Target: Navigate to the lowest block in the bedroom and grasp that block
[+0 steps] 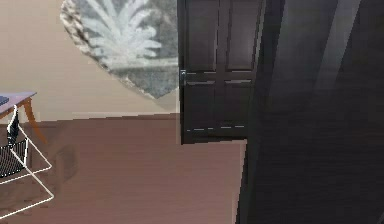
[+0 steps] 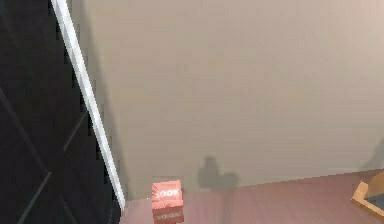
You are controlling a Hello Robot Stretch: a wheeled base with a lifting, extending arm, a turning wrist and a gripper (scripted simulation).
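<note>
One small block (image 2: 167,200) stands on the brown floor (image 2: 270,205) near the beige wall (image 2: 240,90), just right of a dark door (image 2: 45,140). It is a reddish cube with a paler pink top. I cannot tell the gripper's state.

Door (image 1: 222,70): near-black, panelled.
Door frame (image 2: 88,90): white.
Wall picture (image 1: 125,40): pale leaf pattern on mottled grey.
Wall (image 2: 240,80): plain beige.
Floor (image 1: 130,160): reddish-brown.
Block (image 2: 166,197): salmon red, pale marking on top.
Desk (image 1: 24,96): blue-grey top, brown edge.
</note>
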